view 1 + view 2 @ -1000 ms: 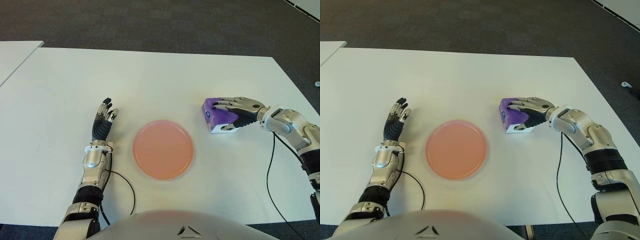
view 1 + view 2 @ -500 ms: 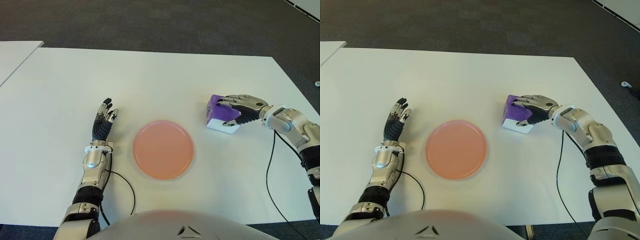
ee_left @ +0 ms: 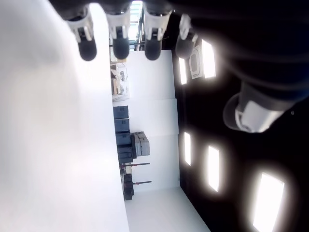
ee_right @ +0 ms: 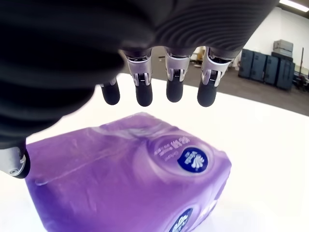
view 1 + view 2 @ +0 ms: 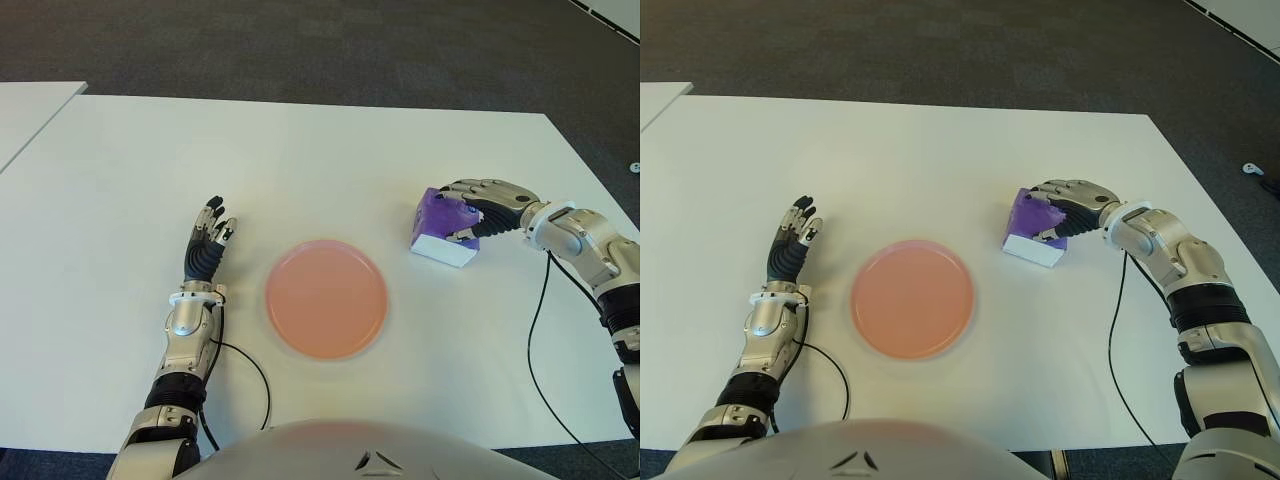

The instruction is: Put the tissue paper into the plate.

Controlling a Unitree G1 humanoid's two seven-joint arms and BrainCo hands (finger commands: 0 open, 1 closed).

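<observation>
Round pink plastic plate [image 5: 326, 298]: nearest you on the white counter [image 5: 300, 160], nothing in it. Left hand [image 5: 207, 240]: beside the plate's left, fingers loosely extended, idle. Purple plastic-wrapped tissue pack [image 5: 443, 226]: right of the plate, its white side facing you. Right hand [image 5: 485, 198]: fingers have drawn back over the pack's top, uncurled, gripping nothing. Expect a re-grasp before any carry.

The right robot hand [image 5: 487, 203] covers the tissue pack's [image 5: 440, 222] far side, so contact seems unclear.
</observation>
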